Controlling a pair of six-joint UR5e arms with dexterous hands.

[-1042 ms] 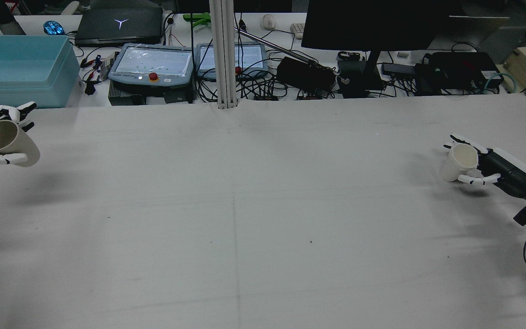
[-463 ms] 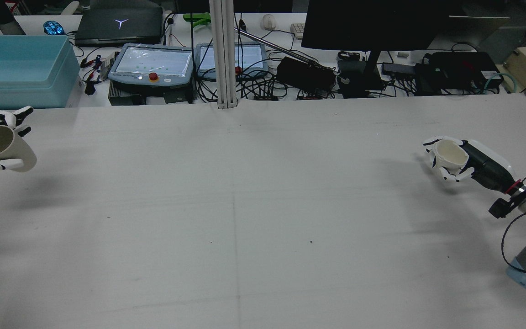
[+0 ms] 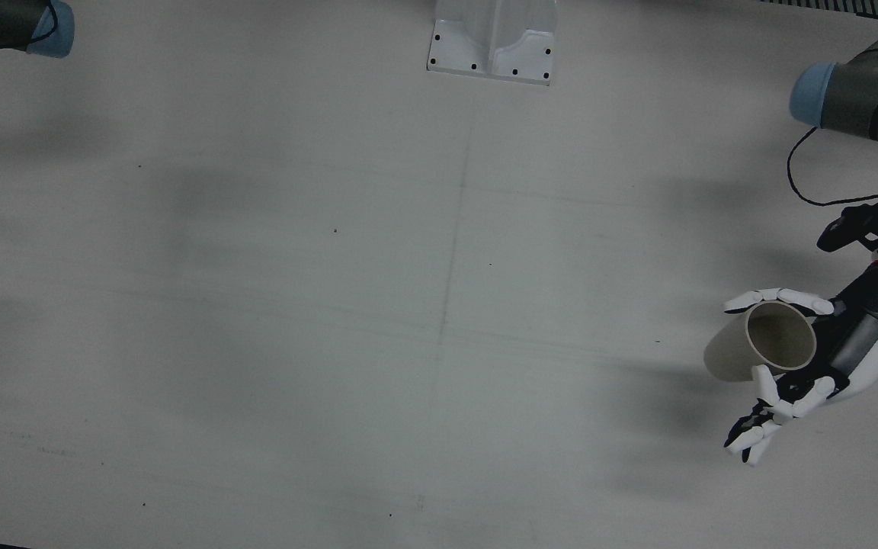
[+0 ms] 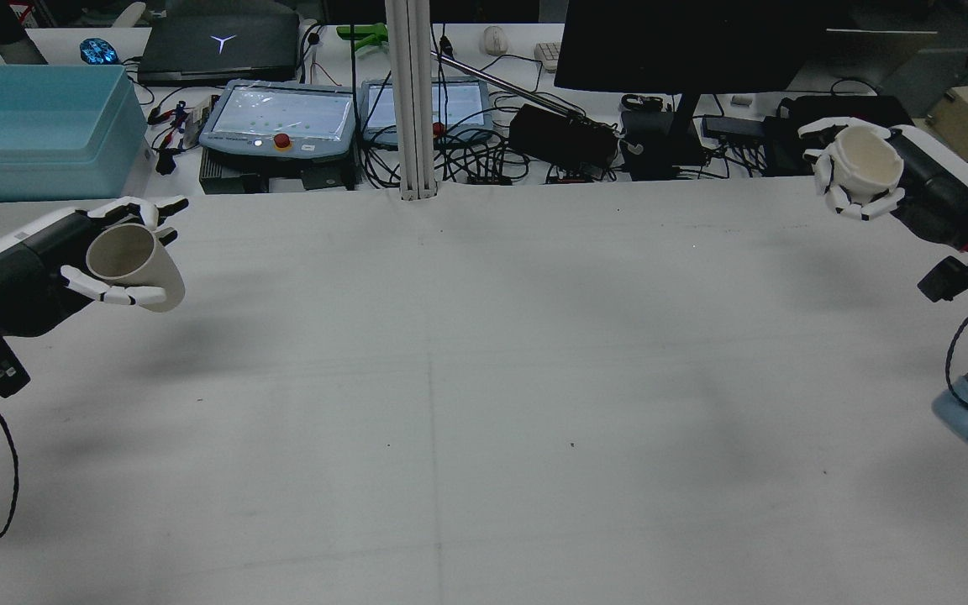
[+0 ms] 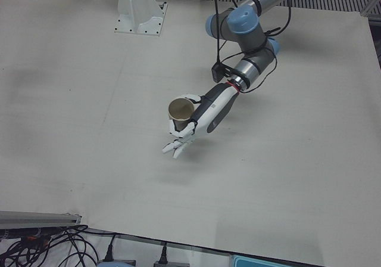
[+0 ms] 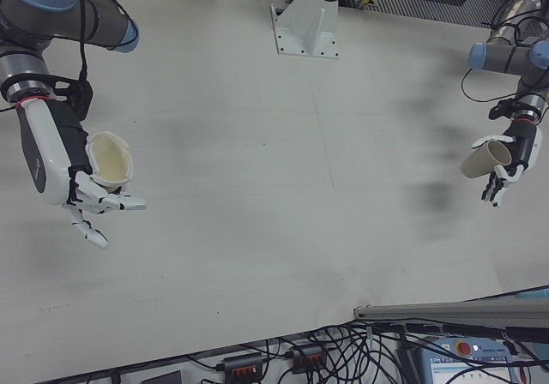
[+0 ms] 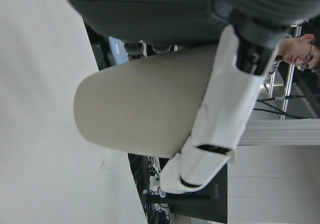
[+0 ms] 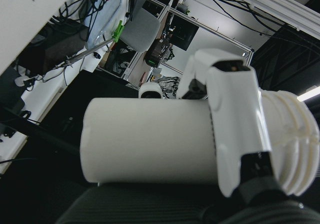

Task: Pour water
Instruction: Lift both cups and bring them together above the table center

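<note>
1. Two cups are showing, each held above the table. The left hand [image 4: 72,265] is grasping the beige cup [image 4: 135,267], tilting it, at the table's left side in the rear view.
2. The right hand [image 4: 879,181] is clasping the white cup [image 4: 868,162] at the far right edge, mouth facing the rear camera.
3. I cannot tell what either cup contains.
4. The white table [image 4: 484,378] is lying bare between them.
5. Beyond it, a blue bin [image 4: 30,130], two pendants [image 4: 282,126] and cables are crowding a desk.

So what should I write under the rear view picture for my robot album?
Two robot hands, left hand and right hand, each hold a cup above the white table.
</note>
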